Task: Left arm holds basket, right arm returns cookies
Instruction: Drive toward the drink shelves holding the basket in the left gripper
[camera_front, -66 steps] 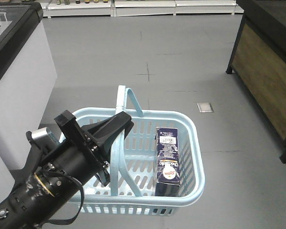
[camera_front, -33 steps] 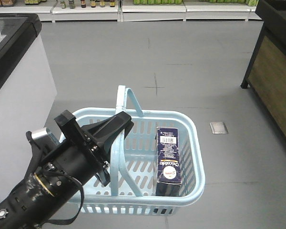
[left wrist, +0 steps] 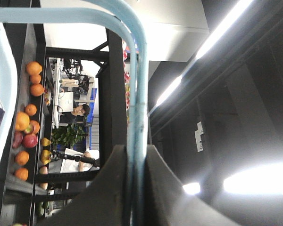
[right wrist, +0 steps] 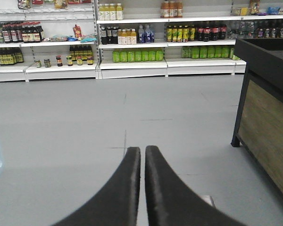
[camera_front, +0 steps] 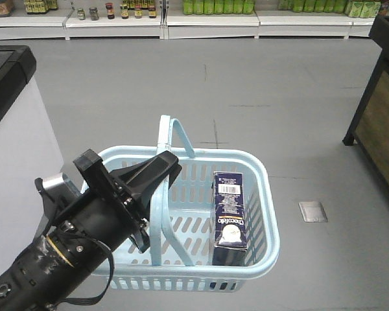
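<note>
Exterior front-facing view is showing the left end effector clamping a hoop handle of the basket; the cookies are standing inside, by its right wall. Meanwhile the right end effector is holding its fingers together, empty, facing shelves.

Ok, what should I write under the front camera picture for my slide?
The left end effector holds the blue basket by a handle, with the cookie box inside.
</note>
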Controlling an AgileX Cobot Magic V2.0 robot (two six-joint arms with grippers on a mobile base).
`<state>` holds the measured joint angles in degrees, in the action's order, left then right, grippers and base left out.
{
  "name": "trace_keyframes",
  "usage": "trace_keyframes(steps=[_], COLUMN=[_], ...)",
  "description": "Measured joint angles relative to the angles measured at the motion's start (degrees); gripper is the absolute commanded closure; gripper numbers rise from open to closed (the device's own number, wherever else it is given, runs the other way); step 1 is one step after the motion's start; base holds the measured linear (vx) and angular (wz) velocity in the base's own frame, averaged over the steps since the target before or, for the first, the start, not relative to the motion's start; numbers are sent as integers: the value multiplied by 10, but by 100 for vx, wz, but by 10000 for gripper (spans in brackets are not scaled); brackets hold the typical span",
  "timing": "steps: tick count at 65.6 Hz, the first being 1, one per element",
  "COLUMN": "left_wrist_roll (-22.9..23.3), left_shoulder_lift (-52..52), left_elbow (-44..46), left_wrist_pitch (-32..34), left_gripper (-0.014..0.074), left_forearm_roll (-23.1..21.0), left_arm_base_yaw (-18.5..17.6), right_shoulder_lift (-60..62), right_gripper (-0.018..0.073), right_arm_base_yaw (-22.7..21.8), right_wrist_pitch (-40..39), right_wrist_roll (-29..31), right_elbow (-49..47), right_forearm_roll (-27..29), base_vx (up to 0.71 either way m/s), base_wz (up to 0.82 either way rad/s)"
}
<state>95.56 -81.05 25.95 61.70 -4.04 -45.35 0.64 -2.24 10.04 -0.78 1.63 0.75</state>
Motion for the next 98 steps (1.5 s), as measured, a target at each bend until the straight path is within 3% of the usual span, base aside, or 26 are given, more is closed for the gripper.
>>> trace_keyframes(steps=[98], left_wrist_roll=[0], left_shoulder_lift=[0], left_elbow=[0], left_wrist_pitch=[0], left_gripper=[599], left_forearm_roll=[0], left_arm_base_yaw=[0], right_shoulder_lift=[0], right_gripper=[566], right_arm_base_yaw=[0], right_wrist_pitch=[0], right_wrist_roll=[0], right_elbow=[0], right_forearm_roll=[0], base_vx=[61], base_wz=[2])
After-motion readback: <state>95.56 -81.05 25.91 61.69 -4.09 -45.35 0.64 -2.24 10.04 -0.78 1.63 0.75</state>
